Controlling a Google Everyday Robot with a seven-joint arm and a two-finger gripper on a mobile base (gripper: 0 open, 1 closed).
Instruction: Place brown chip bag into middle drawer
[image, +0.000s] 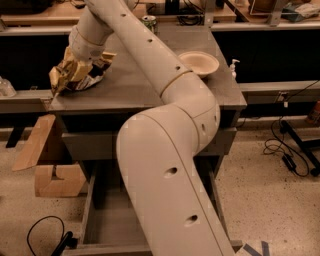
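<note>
The brown chip bag (89, 76), crumpled tan-gold foil with dark patches, lies at the left front corner of the grey counter (130, 85). My gripper (61, 79) is down on the bag's middle, and its fingers look closed around the foil. The middle drawer (107, 217) is pulled out low in front of the cabinet. Its plain grey floor shows on the left. My big cream arm (165, 165) hides its right part.
A beige bowl (199, 63) sits at the counter's right. A green can (149, 22) stands at the back. A small pump bottle (233, 68) is at the right edge. A cardboard box (47, 167) and a black cable (40, 235) lie on the floor, left of the drawer.
</note>
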